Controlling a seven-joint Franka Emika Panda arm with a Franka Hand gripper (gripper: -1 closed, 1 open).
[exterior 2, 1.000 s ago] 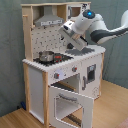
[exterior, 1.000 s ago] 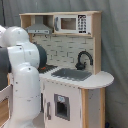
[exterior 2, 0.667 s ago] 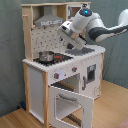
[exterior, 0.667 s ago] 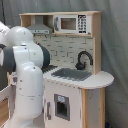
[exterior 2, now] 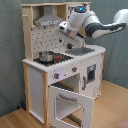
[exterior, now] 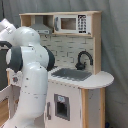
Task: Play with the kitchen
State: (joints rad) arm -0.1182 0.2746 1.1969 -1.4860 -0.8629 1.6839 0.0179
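The kitchen (exterior 2: 37,82) is a white and light-wood toy unit, seen in both exterior views. Its oven door (exterior 2: 70,102) hangs open sideways. A metal pot (exterior 2: 46,56) sits on the red-black stovetop (exterior 2: 59,58) under the grey hood (exterior 2: 47,20). My gripper (exterior 2: 67,41) hangs above the counter between stovetop and sink, touching nothing that I can see. In the first exterior view the kitchen (exterior: 92,80) shows its black faucet (exterior: 84,59) and sink (exterior: 72,74), while my own white arm (exterior: 30,75) hides the gripper and the kitchen's left part.
A toy microwave (exterior: 70,23) sits on the upper shelf. Two knobs (exterior 2: 56,75) are above the oven opening. A small white door (exterior 2: 91,72) with a dark panel is below the sink. A wooden floor (exterior 2: 112,107) and a grey curtain (exterior 2: 10,50) surround the unit.
My arm has swung toward the second exterior view's left, closer to the stovetop and hood. In the first exterior view it now covers more of the kitchen's left side.
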